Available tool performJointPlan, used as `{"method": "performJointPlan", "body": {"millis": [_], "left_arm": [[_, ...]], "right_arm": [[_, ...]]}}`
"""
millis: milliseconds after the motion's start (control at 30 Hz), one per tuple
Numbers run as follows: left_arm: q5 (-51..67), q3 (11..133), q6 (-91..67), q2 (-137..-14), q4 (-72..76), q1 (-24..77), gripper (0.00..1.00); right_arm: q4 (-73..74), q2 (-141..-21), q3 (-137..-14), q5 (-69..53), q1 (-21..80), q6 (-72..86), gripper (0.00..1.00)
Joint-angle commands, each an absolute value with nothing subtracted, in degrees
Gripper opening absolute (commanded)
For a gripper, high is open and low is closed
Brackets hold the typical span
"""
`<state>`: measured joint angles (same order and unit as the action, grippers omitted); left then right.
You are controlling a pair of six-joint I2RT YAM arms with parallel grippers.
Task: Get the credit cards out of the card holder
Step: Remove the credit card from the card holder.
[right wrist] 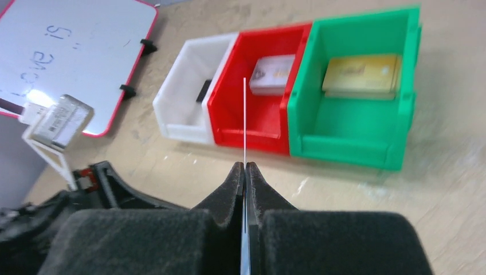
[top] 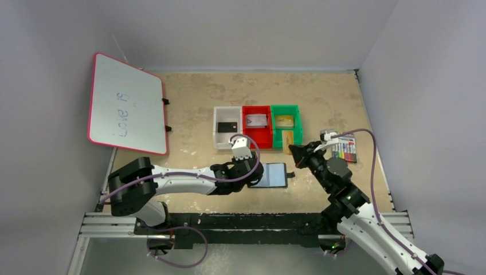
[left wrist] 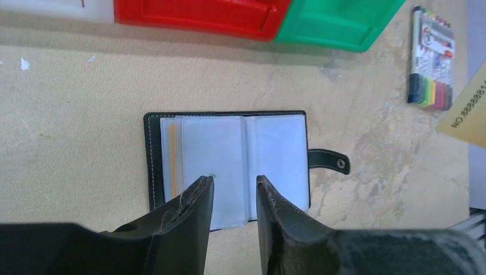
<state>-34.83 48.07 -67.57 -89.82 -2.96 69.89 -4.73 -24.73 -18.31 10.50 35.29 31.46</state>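
The card holder [top: 276, 175] [left wrist: 275, 143] lies open and flat on the table, grey-blue sleeves up, strap tab to the right. A thin orange strip [left wrist: 172, 154] shows at its left sleeve. My left gripper [top: 256, 171] [left wrist: 234, 182] is open over the holder's near edge, with nothing between the fingers. My right gripper [top: 294, 150] [right wrist: 245, 167] is shut on a gold-tan credit card [top: 288, 139] [left wrist: 467, 109], edge-on in the right wrist view [right wrist: 245, 114], held just in front of the green bin. Other cards lie in the bins: black [top: 227, 126], silver [top: 256, 120] [right wrist: 274, 74], gold [top: 284, 121] [right wrist: 361, 73].
White bin [top: 219, 137] [right wrist: 183, 114], red bin [top: 258, 137] [right wrist: 252, 123] and green bin [top: 297, 117] [right wrist: 349, 146] stand in a row behind the holder. A clear marker pack [top: 345, 150] [left wrist: 432, 57] lies at the right. A red-framed whiteboard [top: 126, 103] [right wrist: 63, 51] leans at the back left.
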Motion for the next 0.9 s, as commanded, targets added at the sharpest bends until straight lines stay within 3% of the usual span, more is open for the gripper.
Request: {"method": "performJointPlan", "body": {"millis": [0, 300, 433, 567, 867], "left_arm": [[-38.0, 48.1, -64.7, -84.8, -4.8, 70.0, 0.35], [-40.7, 45.5, -65.2, -78.5, -9.0, 69.9, 0.38], [-40.1, 43.9, -65.4, -76.0, -10.9, 68.8, 0.47], [-40.8, 43.4, -66.5, -74.1, -15.1, 67.7, 0.6], [-41.8, 39.7, -67.0, -68.1, -18.8, 66.5, 0.63]], "right_arm": [[-16.4, -26.8, -22.2, 10.3, 35.3, 7.2, 0.0], [-18.5, -41.8, -31.5, 16.5, 35.3, -15.5, 0.0], [-19.3, -49.3, -33.8, 17.5, 34.0, -27.0, 0.0], [-17.4, -55.3, -37.7, 10.3, 28.3, -30.5, 0.0], [-13.1, -66.4, -40.9, -8.8, 20.8, -45.6, 0.0]]}}
